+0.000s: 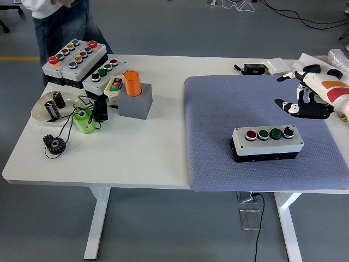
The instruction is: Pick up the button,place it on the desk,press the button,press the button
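A grey button box [266, 143] with a black base lies on the blue-grey mat [218, 109]. It has one red button, two green ones and a black knob on top. My right hand [301, 102] is raised above the mat's right edge, up and to the right of the box, apart from it. Its fingers are spread and hold nothing. My left arm is out of view.
Three more button boxes [76, 60] stand at the far left. Near them are an orange cylinder on a grey block [133, 95], a green roll [84, 120], a plate [38, 112], a gear [54, 144]. A person [57, 22] stands at the far left corner. Small items lie at far right [305, 68].
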Tool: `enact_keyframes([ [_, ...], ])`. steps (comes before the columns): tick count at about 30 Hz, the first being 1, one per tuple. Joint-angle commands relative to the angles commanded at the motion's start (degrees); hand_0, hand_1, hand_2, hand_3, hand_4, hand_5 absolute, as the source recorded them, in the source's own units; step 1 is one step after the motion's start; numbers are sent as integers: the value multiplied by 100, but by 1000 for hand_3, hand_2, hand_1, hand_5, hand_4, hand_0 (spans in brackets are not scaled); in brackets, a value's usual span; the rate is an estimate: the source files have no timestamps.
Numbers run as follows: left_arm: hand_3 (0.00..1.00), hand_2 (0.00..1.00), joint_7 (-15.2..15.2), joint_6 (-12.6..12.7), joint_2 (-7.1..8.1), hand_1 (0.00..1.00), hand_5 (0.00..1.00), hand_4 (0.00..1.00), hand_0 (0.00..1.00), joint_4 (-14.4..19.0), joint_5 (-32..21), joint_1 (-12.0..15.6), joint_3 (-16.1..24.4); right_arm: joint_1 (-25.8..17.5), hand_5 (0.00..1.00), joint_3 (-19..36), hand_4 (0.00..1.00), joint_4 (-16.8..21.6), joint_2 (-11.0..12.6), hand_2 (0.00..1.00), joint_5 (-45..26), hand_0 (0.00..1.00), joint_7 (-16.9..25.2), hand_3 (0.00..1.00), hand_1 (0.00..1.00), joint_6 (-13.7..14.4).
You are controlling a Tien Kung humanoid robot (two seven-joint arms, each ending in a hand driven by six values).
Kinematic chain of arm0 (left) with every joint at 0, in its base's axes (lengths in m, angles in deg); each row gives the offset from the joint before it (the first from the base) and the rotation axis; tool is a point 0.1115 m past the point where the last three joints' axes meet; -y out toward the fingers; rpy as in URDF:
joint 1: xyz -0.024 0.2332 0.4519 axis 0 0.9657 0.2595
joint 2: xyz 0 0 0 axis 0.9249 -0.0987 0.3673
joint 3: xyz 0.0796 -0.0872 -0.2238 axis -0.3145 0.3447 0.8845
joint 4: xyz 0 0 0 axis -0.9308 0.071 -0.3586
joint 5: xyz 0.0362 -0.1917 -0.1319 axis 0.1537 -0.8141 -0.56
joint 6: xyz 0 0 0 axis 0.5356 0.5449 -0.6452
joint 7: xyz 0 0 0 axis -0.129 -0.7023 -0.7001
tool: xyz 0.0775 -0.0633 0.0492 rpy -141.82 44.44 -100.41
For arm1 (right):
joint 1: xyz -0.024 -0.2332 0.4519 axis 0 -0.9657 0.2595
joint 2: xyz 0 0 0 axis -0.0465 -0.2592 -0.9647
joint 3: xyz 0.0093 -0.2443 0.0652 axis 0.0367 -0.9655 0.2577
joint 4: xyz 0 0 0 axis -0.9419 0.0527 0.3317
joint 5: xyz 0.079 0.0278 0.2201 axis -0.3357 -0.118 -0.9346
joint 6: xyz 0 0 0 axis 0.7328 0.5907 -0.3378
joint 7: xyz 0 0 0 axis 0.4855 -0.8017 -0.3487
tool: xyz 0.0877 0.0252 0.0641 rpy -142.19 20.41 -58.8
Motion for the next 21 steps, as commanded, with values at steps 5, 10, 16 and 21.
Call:
enact_keyframes([
  [5,660,787,16,5,-10,769,998,444,708,-2,36,-1,29,-202,530,562,717,-541,-92,899,-1182,847,458,944,789,294],
  [10,660,787,35,8,-15,769,998,443,710,-2,78,3,58,-346,550,1000,707,-1002,-155,910,-2374,873,868,925,819,337],
  [16,660,788,42,10,-21,769,998,443,709,-4,76,8,61,-495,576,1219,687,-1471,-171,893,-3826,865,1171,885,818,594],
  [21,660,788,59,14,-33,769,998,443,709,-9,104,14,93,-615,576,1280,687,-1717,-213,893,-5018,865,1139,885,818,514],
])
